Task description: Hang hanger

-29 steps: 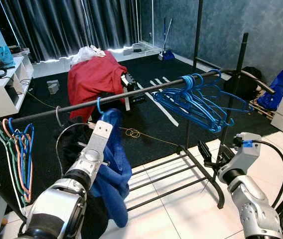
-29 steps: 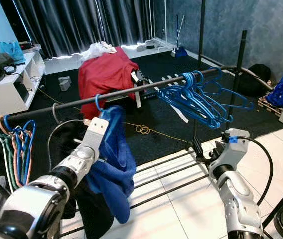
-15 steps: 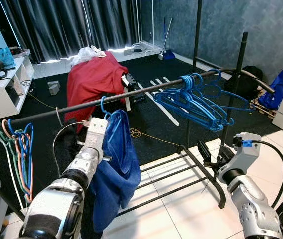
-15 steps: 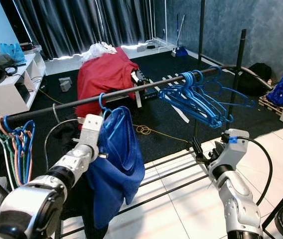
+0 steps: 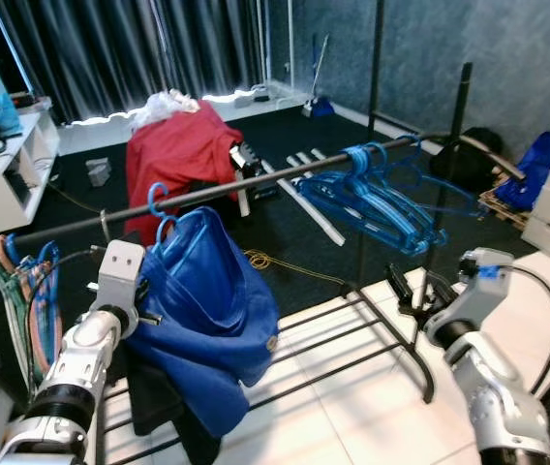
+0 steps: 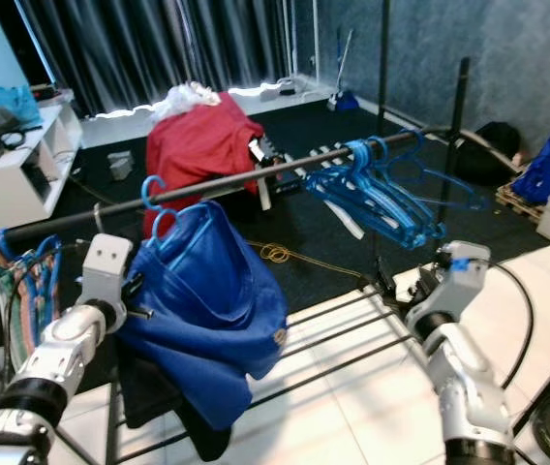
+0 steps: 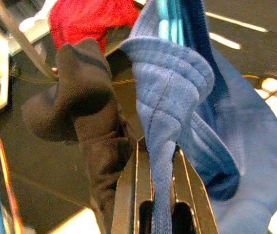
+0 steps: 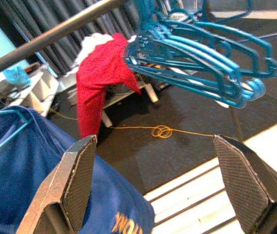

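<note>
A blue garment hangs on a blue hanger whose hook sits over the dark rail of a clothes rack, left of the rail's middle. The left gripper is just beside the garment's near edge, its 2 black fingers pressed in on a fold of the blue fabric at the collar (the wrist view shows the seam running down between them). A dark cloth hangs next to that fold.

Farther right along the rail, a bunch of empty blue hangers hangs together. At the rail's left end, several coloured hangers hang in a group.

The right gripper is low, near the rack's base bars over the white tiled floor, well apart from the garment, its 2 fingers spread wide with nothing between them.

Behind the rack, a red cloth is draped over something on the dark carpet, in front of dark curtains.
</note>
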Robot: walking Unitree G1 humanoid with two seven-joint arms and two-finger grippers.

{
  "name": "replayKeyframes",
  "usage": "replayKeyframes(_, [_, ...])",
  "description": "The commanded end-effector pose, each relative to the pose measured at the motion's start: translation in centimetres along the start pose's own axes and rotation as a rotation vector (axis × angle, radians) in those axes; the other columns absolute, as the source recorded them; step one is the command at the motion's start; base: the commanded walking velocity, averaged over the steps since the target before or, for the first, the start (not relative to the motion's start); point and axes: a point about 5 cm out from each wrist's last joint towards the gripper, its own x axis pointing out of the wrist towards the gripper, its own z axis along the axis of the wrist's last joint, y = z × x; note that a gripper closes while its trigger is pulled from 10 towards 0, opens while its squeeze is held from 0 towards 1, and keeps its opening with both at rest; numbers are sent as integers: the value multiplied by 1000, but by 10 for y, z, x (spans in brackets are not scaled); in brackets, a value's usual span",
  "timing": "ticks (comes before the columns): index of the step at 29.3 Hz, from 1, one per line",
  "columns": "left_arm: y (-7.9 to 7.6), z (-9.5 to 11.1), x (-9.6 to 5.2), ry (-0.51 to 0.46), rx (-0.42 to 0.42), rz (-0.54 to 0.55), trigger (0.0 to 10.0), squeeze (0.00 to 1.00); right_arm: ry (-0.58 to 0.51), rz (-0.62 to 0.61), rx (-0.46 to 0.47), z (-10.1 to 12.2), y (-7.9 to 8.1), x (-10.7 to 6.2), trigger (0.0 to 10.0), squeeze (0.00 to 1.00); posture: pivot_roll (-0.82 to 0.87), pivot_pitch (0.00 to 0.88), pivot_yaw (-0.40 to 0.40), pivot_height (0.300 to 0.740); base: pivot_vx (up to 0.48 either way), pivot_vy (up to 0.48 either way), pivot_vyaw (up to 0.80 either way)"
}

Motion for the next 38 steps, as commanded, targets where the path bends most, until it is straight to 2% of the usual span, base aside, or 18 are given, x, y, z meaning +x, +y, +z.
replayKeyframes(1, [-5,10,-7,-92,40,-92,0,0,3,12,19,-1,1,1,10000,0,-147,0,64,740,0,0,0])
replayKeyframes(3, [-12,12,-13,-131,23,-159,0,0,-4,11,18,0,0,1,10000,0,-146,0,64,740,0,0,0])
replayKeyframes(5, [-22,9,-17,-124,-98,-244,0,0,-10,4,22,1,-1,1,10000,0,-141,0,61,740,0,0,0])
replayKeyframes(8, [-30,4,-29,-151,-168,-338,0,0,-21,-20,13,5,-6,2,10000,0,-142,0,56,740,0,0,0])
replayKeyframes(11, [-23,9,-42,-200,-223,-402,0,0,-46,-71,2,15,-20,3,10000,0,-135,0,48,740,0,0,0])
replayKeyframes(15, [-11,44,-53,-303,-315,-511,0,0,-96,-111,20,33,-37,1,10000,0,-128,0,37,740,0,0,0])
replayKeyframes(16, [-11,44,-53,-303,-315,-511,0,0,-96,-111,20,33,-37,1,10000,0,-128,0,37,740,0,0,0])
replayKeyframes(18, [-8,70,-59,-366,-319,-605,0,0,-166,-19,102,48,-31,1,10000,0,-126,0,36,740,0,0,0])
replayKeyframes(19, [-8,70,-59,-366,-319,-605,0,0,-166,-19,102,48,-31,1,10000,0,-126,0,36,740,0,0,0])
replayKeyframes(20, [-12,90,-62,-408,-289,-676,0,0,-184,224,148,59,-5,-3,10000,0,-120,0,35,740,0,0,0])
replayKeyframes(21, [-12,90,-62,-408,-289,-676,0,0,-184,224,148,59,-5,-3,10000,0,-120,0,35,740,0,0,0])
replayKeyframes(23, [-20,106,-64,-447,-270,-724,0,0,-191,414,164,66,12,-11,10000,0,-121,0,35,740,0,0,0])
replayKeyframes(27, [-23,112,-65,-465,-267,-743,0,0,-215,438,179,71,12,-13,10000,0,-121,0,35,740,0,0,0])
replayKeyframes(28, [-28,119,-67,-485,-267,-767,0,0,-256,447,216,80,8,-15,10000,0,-120,0,35,740,0,0,0])
replayKeyframes(32, [-28,119,-67,-485,-267,-767,0,0,-256,447,216,80,8,-15,10000,0,-120,0,35,740,0,0,0])
replayKeyframes(33, [-33,127,-68,-507,-270,-791,0,0,-284,503,237,88,12,-19,10000,0,-122,0,36,740,0,0,0])
replayKeyframes(37, [-33,127,-68,-507,-270,-791,0,0,-284,503,237,88,12,-19,10000,0,-122,0,36,740,0,0,0])
replayKeyframes(38, [-39,136,-71,-529,-278,-826,0,0,-273,511,203,90,15,-19,10000,0,-125,0,38,740,0,0,0])
